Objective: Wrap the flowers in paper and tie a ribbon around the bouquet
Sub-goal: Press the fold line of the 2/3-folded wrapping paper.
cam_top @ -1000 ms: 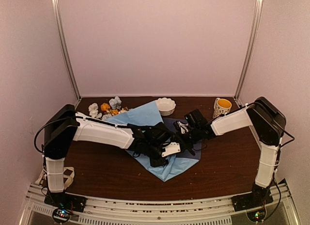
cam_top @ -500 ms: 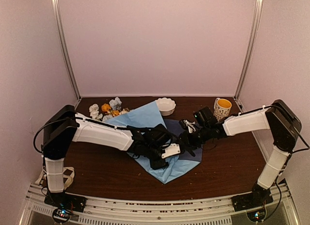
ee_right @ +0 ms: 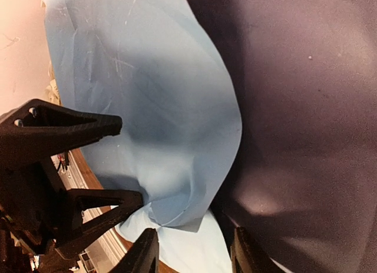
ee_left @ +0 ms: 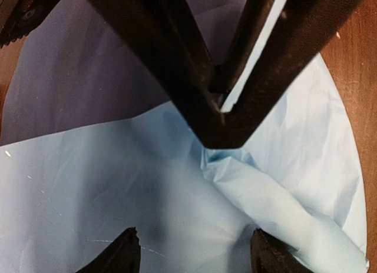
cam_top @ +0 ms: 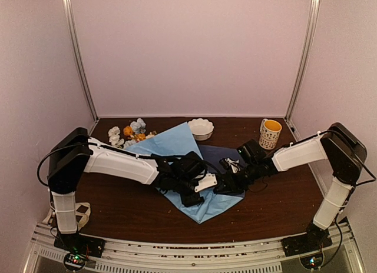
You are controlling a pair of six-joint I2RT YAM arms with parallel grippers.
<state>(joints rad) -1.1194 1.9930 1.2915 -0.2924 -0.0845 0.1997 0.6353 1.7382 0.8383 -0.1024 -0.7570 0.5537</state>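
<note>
The light-blue paper [cam_top: 174,142] lies spread mid-table, its darker face [cam_top: 219,153] turned up on the right. Blooms of the flowers [cam_top: 126,132] stick out past its far left edge. No tied bouquet shows. My left gripper [cam_top: 197,193] hovers open over the paper [ee_left: 118,185], next to a raised fold [ee_left: 283,208]; nothing is between its fingertips [ee_left: 121,258]. My right gripper [cam_top: 221,185] faces it, open, with the folded corner of the paper [ee_right: 177,208] just ahead of its fingertips [ee_right: 144,252]. The beige ribbon [cam_top: 81,214] lies by the left arm's base.
A white bowl [cam_top: 201,128] stands at the back middle and a patterned mug [cam_top: 270,133] with a yellow inside at the back right. Bare brown table [cam_top: 277,202] shows in front of the right arm. Booth walls close in on three sides.
My right gripper has opened and moved nearer and slightly right, still close to the left gripper. The left gripper has opened wider and stayed over the paper.
</note>
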